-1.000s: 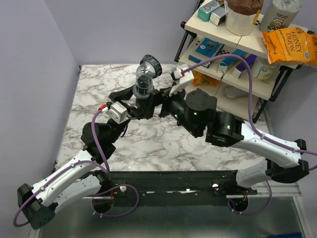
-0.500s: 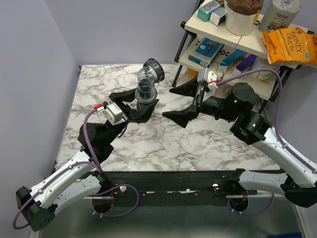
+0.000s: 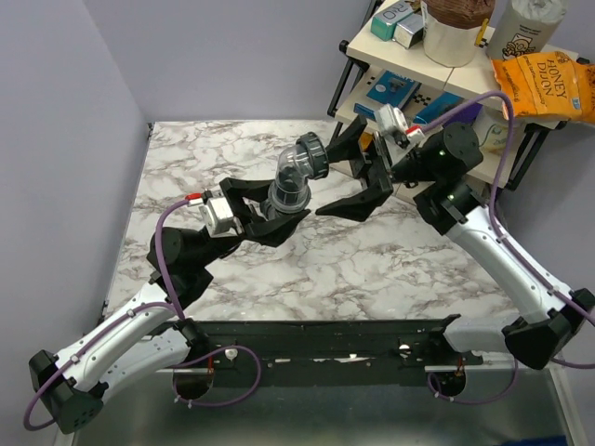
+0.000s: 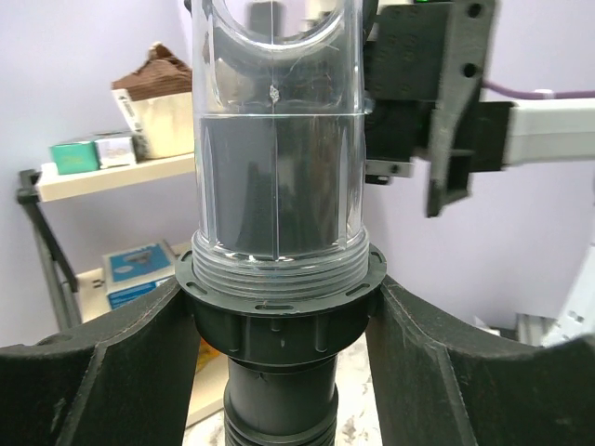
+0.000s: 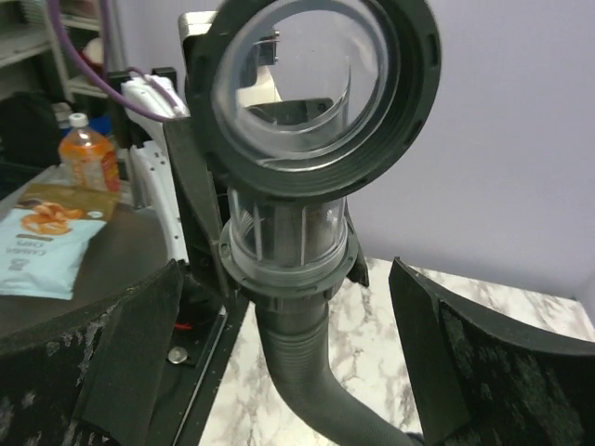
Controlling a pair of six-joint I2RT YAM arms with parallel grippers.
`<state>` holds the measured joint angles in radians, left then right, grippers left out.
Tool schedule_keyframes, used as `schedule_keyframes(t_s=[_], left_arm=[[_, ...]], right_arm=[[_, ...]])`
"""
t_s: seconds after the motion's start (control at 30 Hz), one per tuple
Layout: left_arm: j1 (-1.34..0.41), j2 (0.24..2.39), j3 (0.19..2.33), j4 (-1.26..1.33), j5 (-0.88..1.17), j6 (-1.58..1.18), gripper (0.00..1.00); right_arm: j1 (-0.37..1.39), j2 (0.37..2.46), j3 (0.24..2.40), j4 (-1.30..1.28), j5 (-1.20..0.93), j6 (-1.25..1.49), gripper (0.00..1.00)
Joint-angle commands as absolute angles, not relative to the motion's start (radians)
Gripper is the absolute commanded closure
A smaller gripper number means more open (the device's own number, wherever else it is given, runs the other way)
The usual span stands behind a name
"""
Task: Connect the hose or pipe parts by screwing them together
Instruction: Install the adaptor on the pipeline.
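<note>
My left gripper (image 3: pixel 276 212) is shut on the black collar nut (image 4: pixel 279 316) that joins the ribbed black hose (image 5: pixel 321 390) to the clear fitting (image 3: pixel 294 178). It holds the fitting up above the table, tilted right, with its black end ring (image 3: pixel 312 154) toward the right arm. The hose curves down from the nut and hangs above the marble. My right gripper (image 3: pixel 337 177) is open. Its fingers (image 5: pixel 102 372) stand wide on either side of the fitting, a little short of it, and do not touch it. The end ring (image 5: pixel 321 93) faces the right wrist camera.
A three-tier shelf (image 3: pixel 483 88) at the back right holds boxes, a tub and an orange snack bag (image 3: pixel 544 85), close behind the right wrist. Purple cables (image 3: pixel 169 260) loop off both arms. A lilac wall (image 3: pixel 56 139) bounds the marble table (image 3: pixel 372 265) on the left.
The right gripper drew back from the fitting, swung right and turned to face its ring end, staying open. The left gripper carried the fitting rightward and tilted it toward the right arm.
</note>
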<state>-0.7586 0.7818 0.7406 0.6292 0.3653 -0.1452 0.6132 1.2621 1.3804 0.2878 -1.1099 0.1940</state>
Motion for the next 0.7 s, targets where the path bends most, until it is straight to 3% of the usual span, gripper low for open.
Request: schedule_keyframes(t_s=[0.0, 0.5, 0.67], left_arm=[[-0.753, 0.770, 0.776, 0.669, 0.491, -0.199, 1.00], [-0.752, 0.790, 0.761, 0.696, 0.545, -0.238, 1.00], [-0.750, 0.802, 0.762, 0.724, 0.540, -0.244, 1.00]], right_arm=[[0.607, 1.344, 1.411, 0.621, -1.290, 0.435, 0.00], [0.614, 1.601, 1.560, 1.421, -1.354, 1.158, 0.00], [0.638, 1.651, 1.606, 1.470, -1.377, 1.233, 0.00]])
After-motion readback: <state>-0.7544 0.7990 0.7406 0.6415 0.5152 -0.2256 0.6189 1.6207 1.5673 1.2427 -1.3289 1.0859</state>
